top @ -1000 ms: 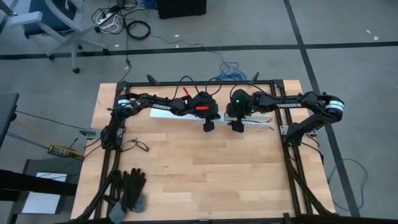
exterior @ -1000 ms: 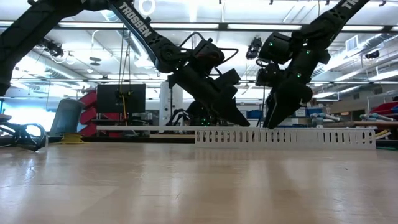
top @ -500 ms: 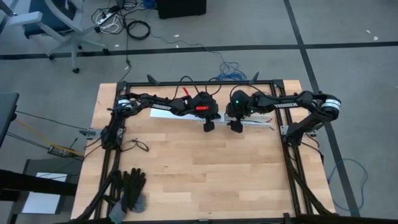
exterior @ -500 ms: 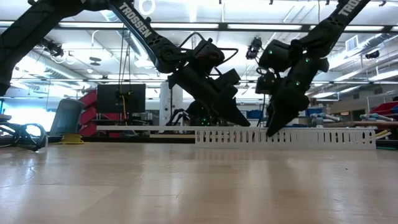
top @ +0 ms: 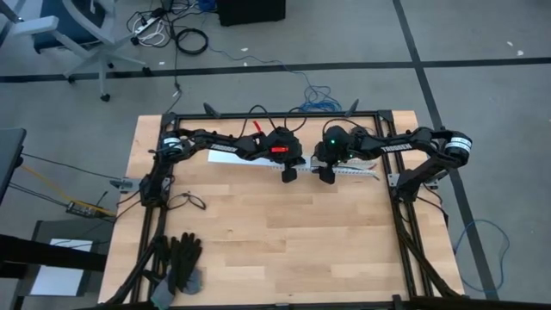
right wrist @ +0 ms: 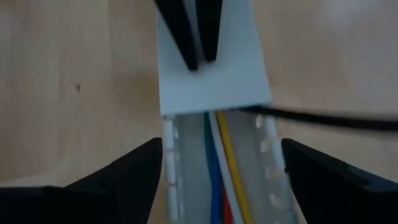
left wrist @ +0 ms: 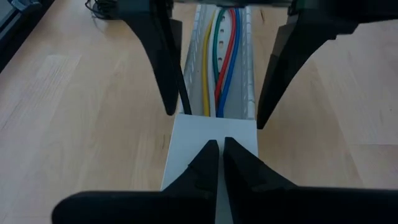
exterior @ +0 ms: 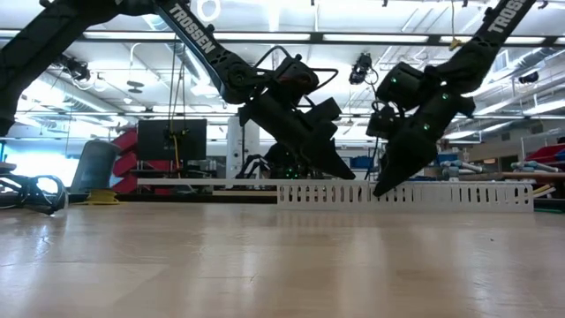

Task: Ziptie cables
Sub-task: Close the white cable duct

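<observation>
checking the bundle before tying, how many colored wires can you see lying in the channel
5: in the right wrist view, green, blue, white, yellow and red run side by side inside the slotted channel. More may be hidden under the white cover.

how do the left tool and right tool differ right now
The left tool is shut, tips pressed on the white cover of the channel. The right tool is open, fingers straddling the uncovered channel where the cables lie. Both point down at the channel near the table's far middle.
</observation>
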### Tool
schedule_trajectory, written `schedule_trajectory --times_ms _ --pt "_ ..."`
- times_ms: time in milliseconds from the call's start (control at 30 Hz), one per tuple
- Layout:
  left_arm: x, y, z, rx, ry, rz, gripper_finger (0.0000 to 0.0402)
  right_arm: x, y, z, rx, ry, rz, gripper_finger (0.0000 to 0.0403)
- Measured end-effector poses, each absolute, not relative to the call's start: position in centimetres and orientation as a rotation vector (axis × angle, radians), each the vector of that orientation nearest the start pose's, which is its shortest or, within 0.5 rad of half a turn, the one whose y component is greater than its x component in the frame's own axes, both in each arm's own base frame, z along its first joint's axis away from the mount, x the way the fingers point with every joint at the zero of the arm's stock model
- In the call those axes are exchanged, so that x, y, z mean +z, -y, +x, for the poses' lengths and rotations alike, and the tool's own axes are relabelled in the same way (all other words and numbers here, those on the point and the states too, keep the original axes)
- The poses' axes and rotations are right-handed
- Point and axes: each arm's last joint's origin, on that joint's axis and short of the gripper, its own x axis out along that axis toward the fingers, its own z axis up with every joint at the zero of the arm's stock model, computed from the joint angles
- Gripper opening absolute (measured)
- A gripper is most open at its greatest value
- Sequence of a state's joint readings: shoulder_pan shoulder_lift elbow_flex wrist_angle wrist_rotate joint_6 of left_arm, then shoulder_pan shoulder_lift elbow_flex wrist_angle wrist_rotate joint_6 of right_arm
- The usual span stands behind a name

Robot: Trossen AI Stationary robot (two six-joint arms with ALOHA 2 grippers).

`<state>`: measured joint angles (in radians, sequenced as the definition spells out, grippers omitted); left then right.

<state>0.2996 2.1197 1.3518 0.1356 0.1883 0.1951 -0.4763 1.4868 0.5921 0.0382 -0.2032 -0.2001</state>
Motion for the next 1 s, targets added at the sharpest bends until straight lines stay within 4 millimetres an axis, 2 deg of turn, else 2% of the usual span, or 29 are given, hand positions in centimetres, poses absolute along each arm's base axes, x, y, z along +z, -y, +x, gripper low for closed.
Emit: schedule_trajectory --times_ms 367,467,733,833,1000 --pt "14.49 -12.86 43.47 0.048 -0.621 0.035 0.0000 13.72 11.34 23.28 -0.175 -0.805 0.091 0.0297" --pt "14.49 -12.86 43.47 0.048 -0.620 0.035 0.0000 13.72 11.34 23.28 -0.176 -0.806 0.087 0.0266" --pt "14.60 -12.82 43.58 0.025 -0.598 0.032 0.0000 13.79 11.33 23.29 -0.160 -0.805 0.066 0.0148" --pt "14.64 -12.80 43.66 0.021 -0.585 0.035 0.0000 13.84 11.35 23.34 -0.153 -0.796 0.063 0.0138" --pt "14.30 -12.70 43.95 0.017 -0.564 0.039 0.0000 13.89 11.32 23.44 -0.146 -0.784 0.063 0.0147"
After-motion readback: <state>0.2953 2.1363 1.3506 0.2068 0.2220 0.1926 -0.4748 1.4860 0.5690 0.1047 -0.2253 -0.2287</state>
